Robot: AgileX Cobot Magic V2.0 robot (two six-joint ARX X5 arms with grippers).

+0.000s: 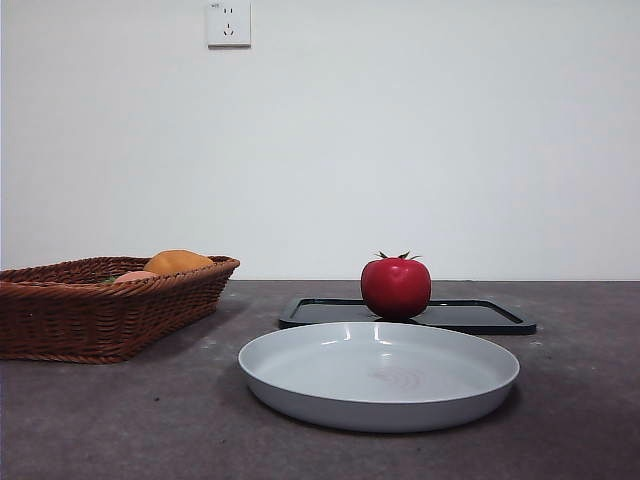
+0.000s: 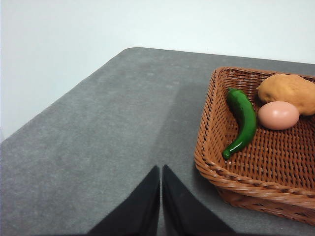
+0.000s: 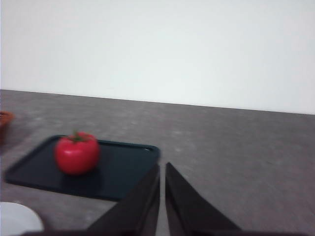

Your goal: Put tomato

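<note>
The glossy red tomato (image 1: 396, 287) with a green stem crown stands upright on a flat black tray (image 1: 480, 316) behind a grey-white plate (image 1: 379, 374). In the right wrist view the tomato (image 3: 76, 153) sits on the tray (image 3: 118, 169), apart from my right gripper (image 3: 162, 169), whose jaws are shut and empty. My left gripper (image 2: 161, 172) is shut and empty above bare table beside a wicker basket (image 2: 211, 147). Neither arm shows in the front view.
The wicker basket (image 1: 100, 310) stands at the left with an orange-yellow fruit (image 2: 288, 92), a pale peach-pink fruit (image 2: 278, 115) and a green pepper (image 2: 242, 120). A wall with a socket (image 1: 228, 22) rises behind the table.
</note>
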